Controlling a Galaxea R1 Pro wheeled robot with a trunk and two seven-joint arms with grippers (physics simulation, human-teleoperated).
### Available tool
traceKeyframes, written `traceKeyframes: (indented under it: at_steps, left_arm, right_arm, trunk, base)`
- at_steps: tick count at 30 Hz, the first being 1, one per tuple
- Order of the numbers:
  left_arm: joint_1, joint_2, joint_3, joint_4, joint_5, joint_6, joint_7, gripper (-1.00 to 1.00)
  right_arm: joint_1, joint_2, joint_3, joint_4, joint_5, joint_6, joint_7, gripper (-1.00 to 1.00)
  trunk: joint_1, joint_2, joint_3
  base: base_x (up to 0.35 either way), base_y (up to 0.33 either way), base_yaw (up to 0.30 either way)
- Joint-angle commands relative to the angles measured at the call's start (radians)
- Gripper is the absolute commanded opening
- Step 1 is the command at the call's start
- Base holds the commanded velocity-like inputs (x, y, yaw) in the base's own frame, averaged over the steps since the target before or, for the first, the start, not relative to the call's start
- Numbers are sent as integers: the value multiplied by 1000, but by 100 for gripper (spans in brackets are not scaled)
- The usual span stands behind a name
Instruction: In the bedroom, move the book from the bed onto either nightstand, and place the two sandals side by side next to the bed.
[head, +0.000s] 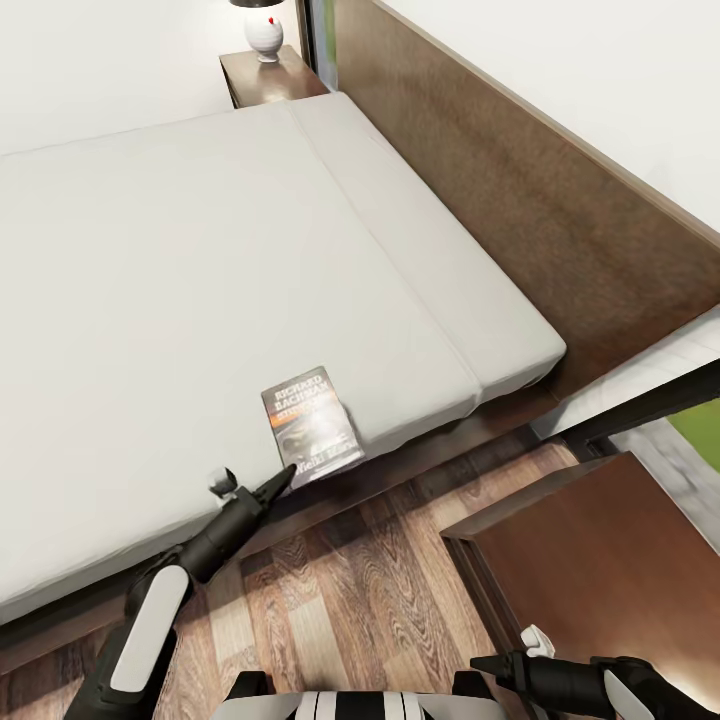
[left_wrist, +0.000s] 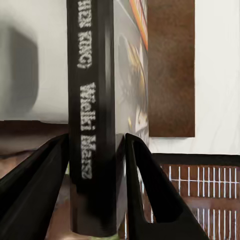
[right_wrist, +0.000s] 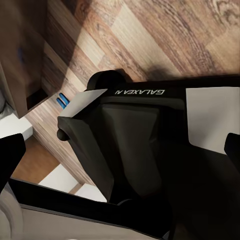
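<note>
At the bed's near edge, my left gripper straddles the book's spine, its 2 fingers spread, not yet pinching. I could shove the book off the mattress (right gripper: can't tell).

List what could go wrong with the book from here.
The left gripper straddles only the spine end of the book, which lies at the bed's edge; a shallow grip might let it tip or slide onto the floor. The near nightstand sits on the robot's right, so carrying it across risks bumping the right gripper.
</note>
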Motion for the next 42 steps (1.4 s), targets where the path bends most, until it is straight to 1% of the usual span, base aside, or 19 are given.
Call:
traceKeyframes:
  at_steps: [1, 3, 4, 6, 9, 10, 11, 15, 16, 17, 18, 20, 21, 24, 25, 28, 30, 34, 42]
  left_arm:
    - [0, 9, 1, -5, 1, 8, -1, -100]
    - [-1, 33, 0, -13, -5, 9, 0, -100]
    - [-1, 37, 0, -14, -11, 9, 0, -100]
    - [-2, 42, -2, -12, -28, 9, 1, -100]
    - [-2, 36, -3, 0, -39, 6, 12, -100]
    - [-2, 34, -3, 7, -40, 5, 33, -100]
    - [-2, 32, -4, 14, -41, 2, 71, -100]
    - [-2, 23, -7, 18, -43, 1, 188, -100]
    - [-2, 22, -13, 16, -43, 2, 208, -100]
    - [-2, 22, -17, 15, -43, 3, 215, -100]
    - [-2, 21, -38, 12, -43, 5, 229, -100]
    - [-2, 22, -61, 11, -43, 3, 237, -100]
    - [-2, 23, -67, 12, -42, 1, 239, -100]
    - [-2, 22, -70, 12, -36, 1, 241, -100]
    - [-2, 22, -71, 12, -28, 2, 241, -100]
    - [-2, 22, -75, 11, 13, 7, 238, -100]
    - [-2, 22, -76, 11, 29, 8, 236, -100]
    - [-2, 24, -75, 11, 39, 9, 234, -100]
    - [-2, 25, -75, 9, 41, 11, 233, -100]
  right_arm:
    - [0, -1, 5, -1, -9, 8, 0, 100]
    - [0, -1, 5, -1, -9, 8, 0, 100]
    - [0, -1, 5, -1, -9, 8, 0, 100]
    - [0, -1, 5, -1, -9, 8, 0, 100]
    - [0, -1, 5, -1, -9, 8, 0, 100]
    - [0, -1, 5, -1, -9, 8, 0, 100]
    - [0, -1, 5, -1, -9, 8, 1, 100]
    - [0, -1, 5, -1, -9, 8, 3, 100]
    - [0, -1, 5, -1, -9, 8, 3, 100]
    - [0, -1, 5, -1, -9, 8, 3, 100]
    - [0, -1, 5, -1, -9, 8, 3, 100]
    - [0, -1, 5, -1, -9, 8, 2, 100]
    - [0, -1, 5, -1, -9, 8, 2, 100]
    - [0, -1, 5, -1, -9, 8, 3, 100]
    - [0, -1, 5, -1, -9, 8, 2, 100]
    - [0, -1, 5, -1, -9, 8, 3, 100]
    - [0, -1, 5, -1, -9, 8, 3, 100]
    - [0, -1, 5, -1, -9, 8, 3, 100]
    - [0, -1, 5, -1, -9, 8, 3, 100]
  trunk:
    - [0, 0, 0]
    - [0, 0, 0]
    - [0, 0, 0]
    - [0, 0, 0]
    - [0, 0, 0]
    - [0, 0, 0]
    - [0, 0, 0]
    - [0, 0, 0]
    - [0, 0, 0]
    - [0, 0, 0]
    - [0, 0, 0]
    - [0, 0, 0]
    - [0, 0, 0]
    - [0, 0, 0]
    - [0, 0, 0]
    - [0, 0, 0]
    - [0, 0, 0]
    - [-15, 28, 12]
    - [-46, 84, 37]
  base:
    - [0, 0, 0]
    - [0, 0, 0]
    - [0, 0, 0]
    - [0, 0, 0]
    - [0, 0, 0]
    - [0, 0, 0]
    - [0, 0, 0]
    - [0, 0, 0]
    - [0, 0, 0]
    - [0, 0, 0]
    - [0, 0, 0]
    - [0, 0, 0]
    - [0, 0, 0]
    - [0, 0, 0]
    - [0, 0, 0]
    - [0, 0, 0]
    - [0, 0, 0]
    - [0, 0, 0]
    - [0, 0, 0]
